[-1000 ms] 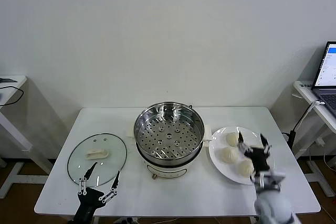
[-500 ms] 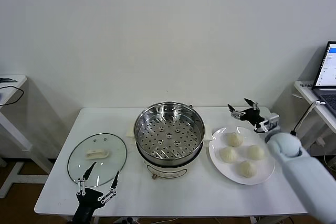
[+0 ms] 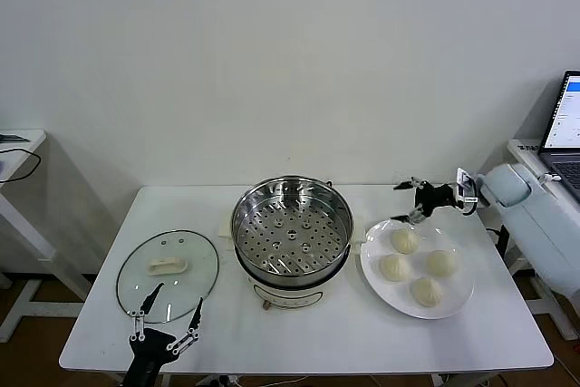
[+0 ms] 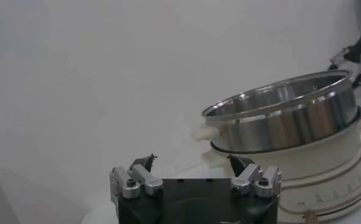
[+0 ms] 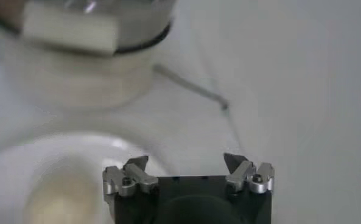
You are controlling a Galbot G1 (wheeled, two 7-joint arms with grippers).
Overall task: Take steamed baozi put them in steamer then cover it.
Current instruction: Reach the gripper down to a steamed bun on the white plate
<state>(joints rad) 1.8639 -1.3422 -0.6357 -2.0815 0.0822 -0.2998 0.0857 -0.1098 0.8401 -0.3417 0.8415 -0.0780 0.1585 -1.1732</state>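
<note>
The steamer stands uncovered at the table's middle, its perforated tray bare. Several steamed baozi lie on a white plate to its right. The cover lies flat on the table to the steamer's left. My right gripper hovers open and holds nothing, above the plate's far edge and pointing toward the steamer. In the right wrist view it is over the plate, with one baozi and the steamer's base in sight. My left gripper is open and holds nothing at the front edge, by the cover.
A laptop sits on a side table at the far right, close behind my right arm. Another side table stands at the far left. In the left wrist view the steamer rises just beyond my left gripper.
My right arm has swung from the plate's front side down and back to its far edge, uncovering all the baozi. The left gripper has barely moved.
</note>
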